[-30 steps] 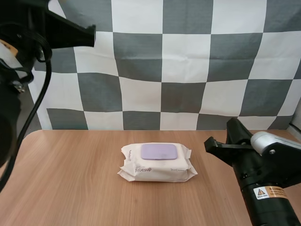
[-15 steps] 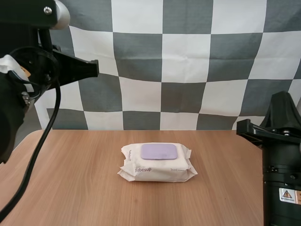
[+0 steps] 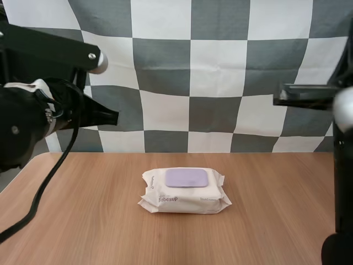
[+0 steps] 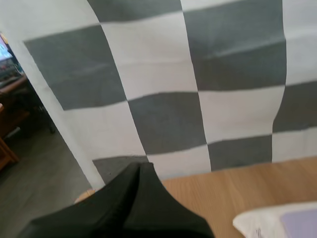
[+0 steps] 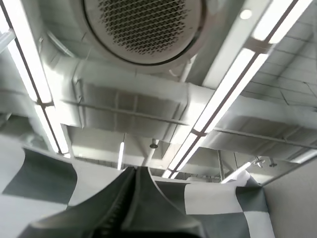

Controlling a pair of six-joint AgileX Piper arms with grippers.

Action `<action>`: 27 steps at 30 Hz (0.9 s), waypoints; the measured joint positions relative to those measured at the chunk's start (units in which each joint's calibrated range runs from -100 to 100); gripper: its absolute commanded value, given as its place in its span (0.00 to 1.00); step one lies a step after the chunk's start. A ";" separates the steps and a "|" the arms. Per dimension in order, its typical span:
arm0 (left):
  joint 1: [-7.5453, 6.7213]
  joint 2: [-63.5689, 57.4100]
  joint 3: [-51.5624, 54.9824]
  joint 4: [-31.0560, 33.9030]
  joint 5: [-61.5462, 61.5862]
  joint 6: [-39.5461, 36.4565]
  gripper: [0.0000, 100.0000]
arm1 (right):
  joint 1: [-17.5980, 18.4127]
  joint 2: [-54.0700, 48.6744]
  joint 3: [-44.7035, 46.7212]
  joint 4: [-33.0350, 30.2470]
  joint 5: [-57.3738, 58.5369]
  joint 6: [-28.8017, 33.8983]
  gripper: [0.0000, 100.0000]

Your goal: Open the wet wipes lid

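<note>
Risen: right gripper (image 3: 277, 101); lowered: left gripper (image 3: 113, 117). Wet wipes pack (image 3: 185, 191): lying flat mid-table (image 3: 83, 221), lilac lid (image 3: 187, 178) closed, contents unseen. Both grippers: fingers pressed together, holding nothing, well above the pack, one either side.

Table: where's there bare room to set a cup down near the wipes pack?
The table has wide bare wood left of the wipes pack and right of it, out to each edge, plus a strip in front. Tightest is the strip between the pack and the far edge. The right arm crowds the near right corner.
</note>
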 measured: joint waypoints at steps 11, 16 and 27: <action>0.00 10.70 0.78 3.51 17.10 7.68 0.00 | 0.00 19.45 -16.11 -10.64 29.48 -11.59 0.00; 0.00 10.70 3.76 6.83 16.83 11.71 0.00 | 0.00 21.06 -16.11 -10.59 42.38 -11.94 0.00; 0.00 15.10 15.13 5.91 -1.91 15.65 0.00 | 0.00 30.63 -16.23 -18.66 70.38 -21.44 0.00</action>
